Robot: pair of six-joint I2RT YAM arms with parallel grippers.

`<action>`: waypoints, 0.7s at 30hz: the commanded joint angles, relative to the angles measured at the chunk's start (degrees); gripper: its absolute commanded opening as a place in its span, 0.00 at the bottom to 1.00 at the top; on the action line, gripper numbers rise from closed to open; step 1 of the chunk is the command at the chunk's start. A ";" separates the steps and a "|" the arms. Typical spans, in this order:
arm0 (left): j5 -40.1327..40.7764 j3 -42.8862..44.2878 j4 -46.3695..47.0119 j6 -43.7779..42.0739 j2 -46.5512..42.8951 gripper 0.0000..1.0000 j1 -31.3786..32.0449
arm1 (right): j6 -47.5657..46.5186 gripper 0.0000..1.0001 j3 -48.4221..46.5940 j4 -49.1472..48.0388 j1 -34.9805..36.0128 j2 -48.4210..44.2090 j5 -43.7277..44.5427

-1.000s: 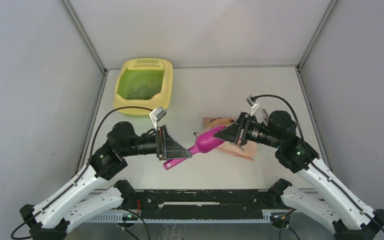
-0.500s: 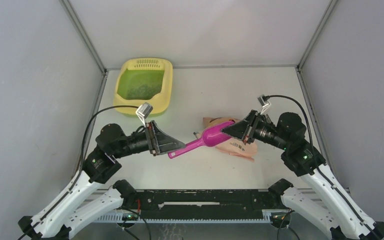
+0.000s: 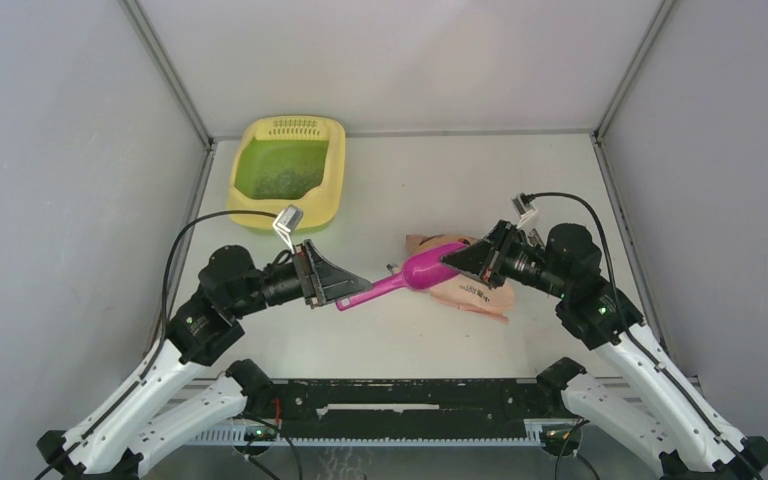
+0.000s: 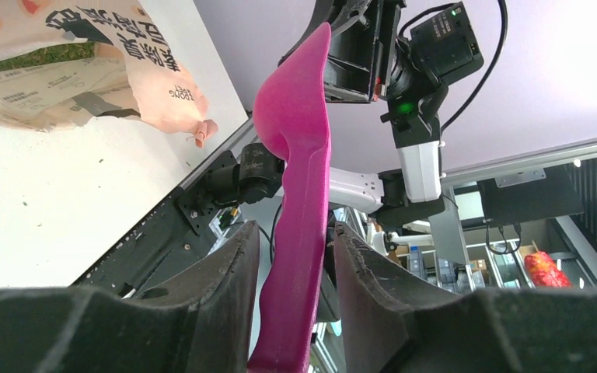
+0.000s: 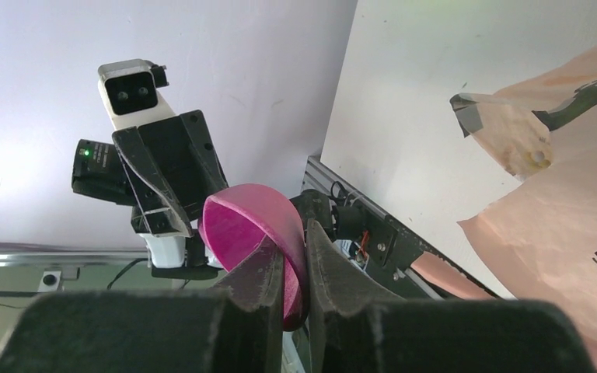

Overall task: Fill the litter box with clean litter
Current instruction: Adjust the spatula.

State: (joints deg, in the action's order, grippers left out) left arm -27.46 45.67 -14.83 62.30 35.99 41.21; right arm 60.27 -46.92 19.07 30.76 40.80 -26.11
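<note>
Some clean litter [image 3: 280,182] is already sitting in the litter box [image 3: 336,175], a thin dark speckled scatter with green floor showing through, so I'm reading the fill as partly done and needing more loads. Box is sitting at the far-left corner of the table [image 3: 520,180], well apart from both arms: pale yellow moulded plastic, rounded-rectangular, raised rim, slotted grille [image 3: 293,128] running across its far end. Granules are looking small, loose and grey-green, so they should be pouring freely. Mid-table, the scoop [image 3: 422,270] is hanging in the air between the two arms: smooth magenta hard plastic, deep rounded bowl tapering into a long flat handle. Right gripper [image 5: 294,268] is pinching the bowl's thin wall between nearly closed fingers. Left gripper [image 4: 295,264] is straddling the handle, which is running between its black fingers [image 4: 218,280]; can't tell whether they're pressing on it or standing just loose. Looking like a handover, my judgement only. Bowl contents aren't showing in any view. Under the right arm the bag [image 3: 475,292] is lying crumpled on the table: thin peach-pink printed film, wrinkled, torn open. Remaining: loading the scoop, carrying it across, tipping into the box.
</note>
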 commanded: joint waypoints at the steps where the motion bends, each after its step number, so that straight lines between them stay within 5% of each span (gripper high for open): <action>1: 1.30 0.12 1.54 -2.48 -0.69 0.45 -0.15 | 1.00 0.00 -0.06 -1.74 -0.61 -0.28 4.00; 21: 4.74 -7.29 14.56 0.79 -3.29 0.46 -0.12 | 7.52 0.00 1.52 -10.12 -0.59 1.56 5.33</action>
State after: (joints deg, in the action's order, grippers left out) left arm -24.05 40.18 -6.48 61.06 33.34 41.21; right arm 66.04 -45.30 13.54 30.24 42.39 -22.39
